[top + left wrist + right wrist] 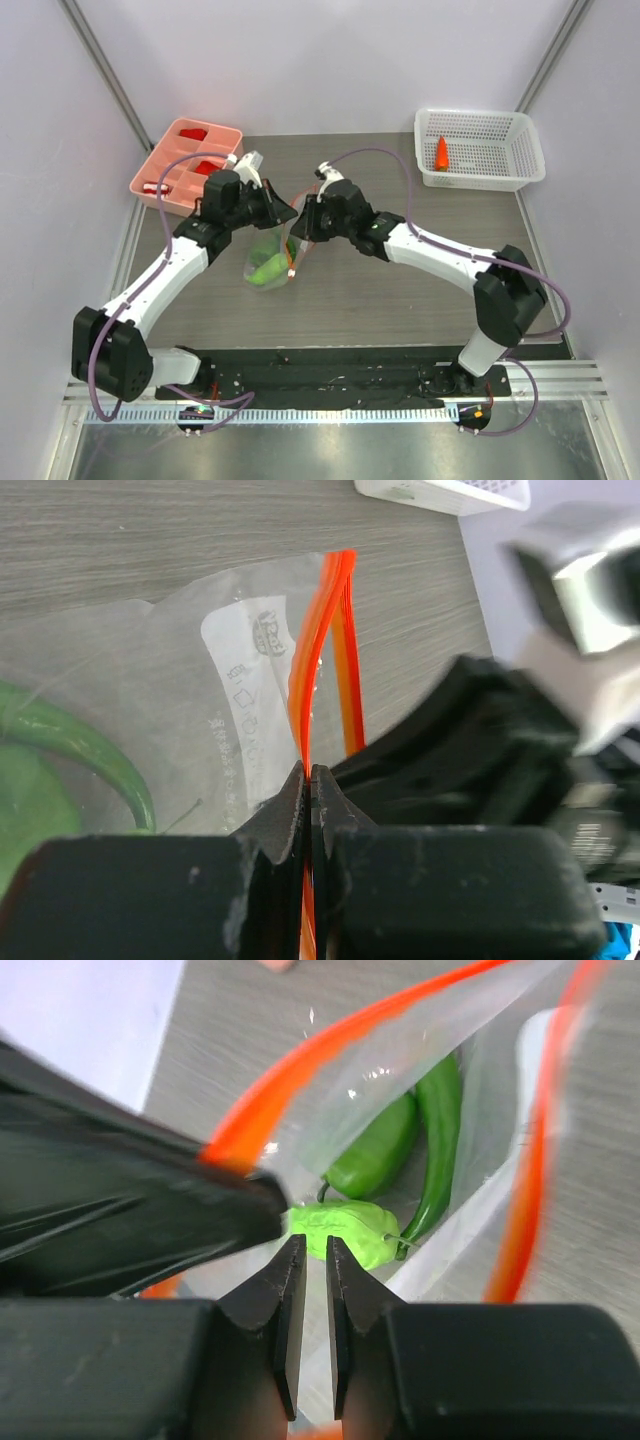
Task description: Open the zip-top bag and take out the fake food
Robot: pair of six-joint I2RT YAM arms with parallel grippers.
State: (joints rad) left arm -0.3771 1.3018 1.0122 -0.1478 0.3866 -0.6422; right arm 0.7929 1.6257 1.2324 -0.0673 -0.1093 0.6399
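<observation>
Left gripper [310,772] is clamped tight on the orange zip strip [320,650]. The right gripper [310,1260] faces it at the other lip, nearly closed, but I can't tell if it's got any film. The zip-top bag [268,262] droops between and just below them, mouth at the fingers, long axis running toward the bases, fake food [345,1232] in the bottom. Left arm [165,270] and right arm [440,250] reach over the table [400,300], elbows bowed outward, wrists nose to nose.
</observation>
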